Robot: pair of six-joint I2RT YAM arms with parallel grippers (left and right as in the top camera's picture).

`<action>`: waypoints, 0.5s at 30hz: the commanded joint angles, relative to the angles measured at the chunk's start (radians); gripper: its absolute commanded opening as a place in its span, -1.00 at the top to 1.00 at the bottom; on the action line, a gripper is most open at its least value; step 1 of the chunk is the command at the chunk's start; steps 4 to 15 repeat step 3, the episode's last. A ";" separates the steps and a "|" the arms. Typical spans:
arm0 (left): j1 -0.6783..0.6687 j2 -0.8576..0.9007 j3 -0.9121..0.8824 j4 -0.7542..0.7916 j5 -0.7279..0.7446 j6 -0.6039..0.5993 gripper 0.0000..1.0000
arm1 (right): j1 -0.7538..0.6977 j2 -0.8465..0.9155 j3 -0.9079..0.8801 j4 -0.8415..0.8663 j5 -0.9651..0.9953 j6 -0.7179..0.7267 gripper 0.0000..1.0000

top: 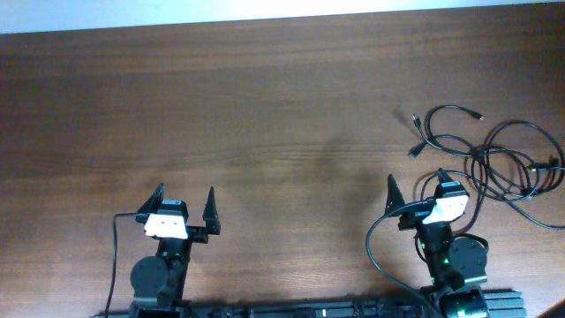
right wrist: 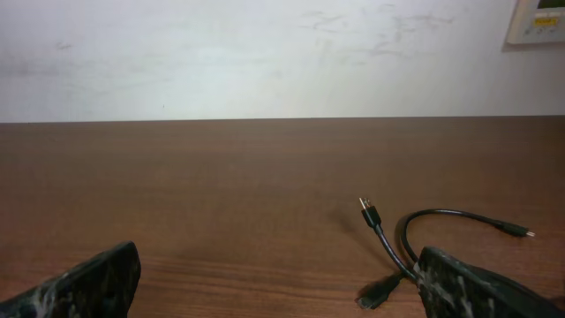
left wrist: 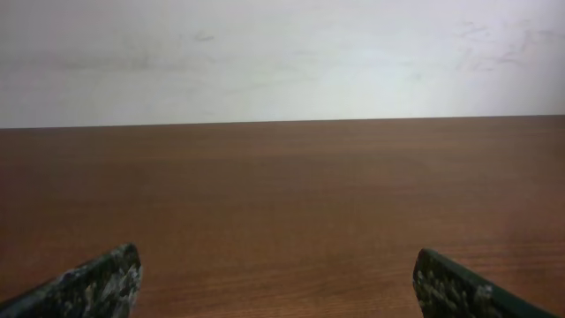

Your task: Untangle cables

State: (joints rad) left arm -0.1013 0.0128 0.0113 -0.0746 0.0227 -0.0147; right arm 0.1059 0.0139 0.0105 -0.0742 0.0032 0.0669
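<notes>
Overhead view: a brown wooden table [top: 265, 106] with two arms at its near edge. The left end effector [top: 185, 189] sits at the near left with its two fingers spread wide and nothing between them; it is released. The right end effector [top: 416, 181] sits at the near right, likewise spread and released, grasping nothing.

The cables [top: 484, 164] lie on the right side of the table, just beyond and to the right of the right end effector. They form a loose tangle of thin black overlapping loops, with several small plug ends pointing left and far.

Right wrist view: the right end effector [right wrist: 281, 283] shows both fingertips at the lower corners. One cable [right wrist: 441, 211] arcs across the table just beside the right fingertip, and a plug end [right wrist: 368, 210] lies to its left.

Left wrist view: the left end effector [left wrist: 278, 283] frames bare table, with a pale wall [left wrist: 282, 53] beyond the far edge.
</notes>
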 commanded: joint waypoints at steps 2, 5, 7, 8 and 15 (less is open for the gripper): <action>0.006 -0.006 -0.003 -0.006 0.015 0.019 -0.98 | 0.005 -0.008 -0.005 -0.006 0.006 -0.006 -0.97; 0.006 -0.006 -0.003 -0.006 0.015 0.019 -0.97 | 0.005 -0.008 -0.005 -0.006 0.006 -0.006 -0.97; 0.006 -0.006 -0.003 -0.006 0.015 0.019 -0.97 | 0.005 -0.008 -0.005 -0.006 0.006 -0.006 -0.97; 0.006 -0.006 -0.003 -0.006 0.015 0.019 -0.97 | 0.005 -0.008 -0.005 -0.006 0.006 -0.006 -0.97; 0.006 -0.006 -0.003 -0.006 0.015 0.019 -0.97 | 0.005 -0.008 -0.005 -0.006 0.006 -0.006 -0.97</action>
